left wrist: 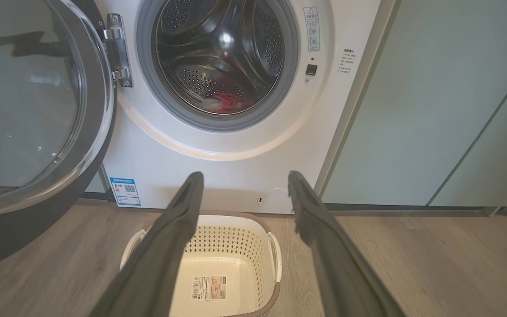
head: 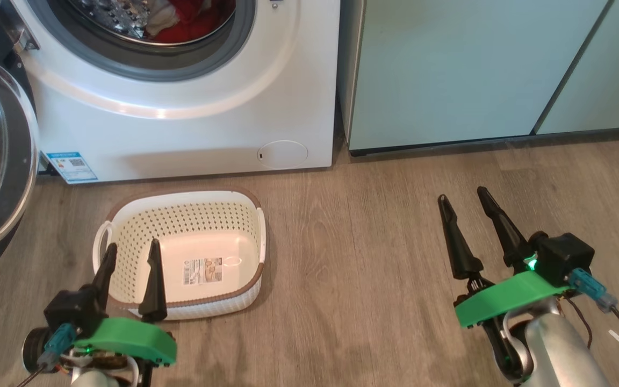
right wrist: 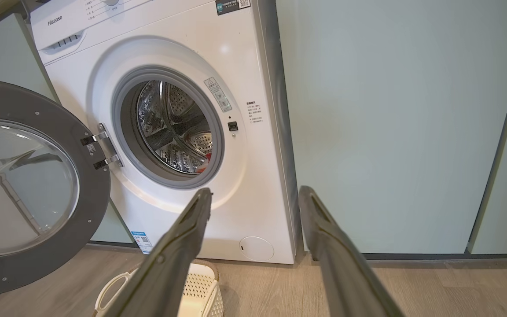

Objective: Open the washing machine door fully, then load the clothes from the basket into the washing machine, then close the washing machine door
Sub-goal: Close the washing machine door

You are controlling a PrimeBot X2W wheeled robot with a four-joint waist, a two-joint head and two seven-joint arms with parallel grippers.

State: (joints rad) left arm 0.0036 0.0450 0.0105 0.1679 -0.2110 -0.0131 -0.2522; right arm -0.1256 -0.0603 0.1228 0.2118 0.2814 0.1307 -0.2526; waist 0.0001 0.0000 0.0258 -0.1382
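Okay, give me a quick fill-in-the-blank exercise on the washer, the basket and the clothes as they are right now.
1. The washing machine door stands ____.
2. The red and white clothes lie inside the washing machine's ____.
3. The basket on the floor is ____.
Missing words: open; drum; empty.
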